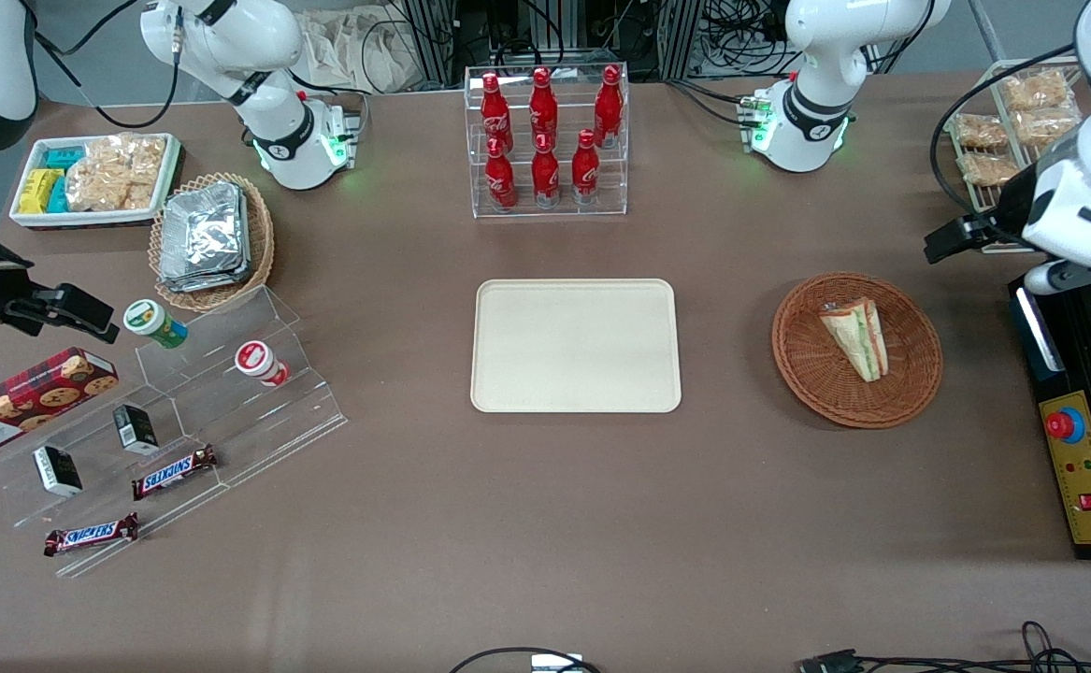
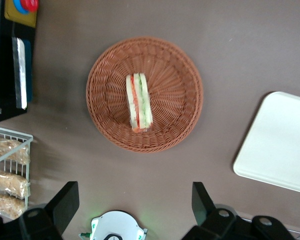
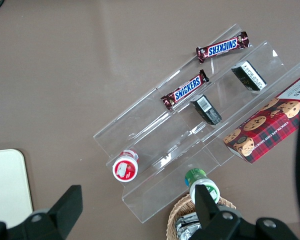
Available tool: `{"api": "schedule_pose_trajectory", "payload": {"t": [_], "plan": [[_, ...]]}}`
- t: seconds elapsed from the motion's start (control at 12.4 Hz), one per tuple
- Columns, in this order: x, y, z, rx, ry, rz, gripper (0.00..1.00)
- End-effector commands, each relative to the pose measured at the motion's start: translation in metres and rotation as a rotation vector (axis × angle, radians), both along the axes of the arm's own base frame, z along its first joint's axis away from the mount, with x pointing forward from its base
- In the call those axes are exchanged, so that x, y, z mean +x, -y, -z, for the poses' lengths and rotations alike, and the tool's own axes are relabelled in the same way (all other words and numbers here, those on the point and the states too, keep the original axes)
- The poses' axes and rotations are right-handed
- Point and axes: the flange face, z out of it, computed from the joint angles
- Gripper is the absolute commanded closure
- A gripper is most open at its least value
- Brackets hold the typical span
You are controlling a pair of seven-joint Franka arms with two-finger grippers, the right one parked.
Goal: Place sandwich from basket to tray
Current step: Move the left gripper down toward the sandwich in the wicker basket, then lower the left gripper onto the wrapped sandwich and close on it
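The sandwich [image 1: 856,336] [image 2: 139,102], a wrapped wedge with green and red-orange stripes, lies in the middle of the round reddish-brown wicker basket [image 1: 807,369] [image 2: 177,120]. The cream tray [image 1: 575,345] [image 2: 280,145] lies flat with nothing on it, beside the basket toward the parked arm's end. My gripper [image 1: 966,238] [image 2: 134,202] hangs high above the table, off the basket's rim toward the working arm's end. It is open wide and holds nothing; both dark fingers [image 2: 65,205] are well apart from the sandwich.
A black control box [image 1: 1083,458] with a red button stands close to the basket at the working arm's end. A wire rack of snack packets [image 1: 1012,131] sits farther from the front camera. The clear bottle rack [image 1: 547,140] stands farther back than the tray.
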Motion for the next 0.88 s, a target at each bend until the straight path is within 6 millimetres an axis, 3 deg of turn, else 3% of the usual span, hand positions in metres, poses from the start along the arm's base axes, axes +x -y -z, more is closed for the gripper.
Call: {"api": "schedule_pose_trajectory", "payload": {"t": [0.0, 0.16, 0.48, 0.8], "plan": [[-0.033, -0.011, 0.061, 0.007, 0.032, -0.022, 0.00], [-0.048, -0.016, 0.117, 0.013, 0.084, -0.027, 0.00], [-0.057, -0.019, 0.217, 0.000, 0.167, -0.052, 0.00], [-0.054, -0.019, 0.290, -0.025, 0.140, -0.063, 0.00]]}}
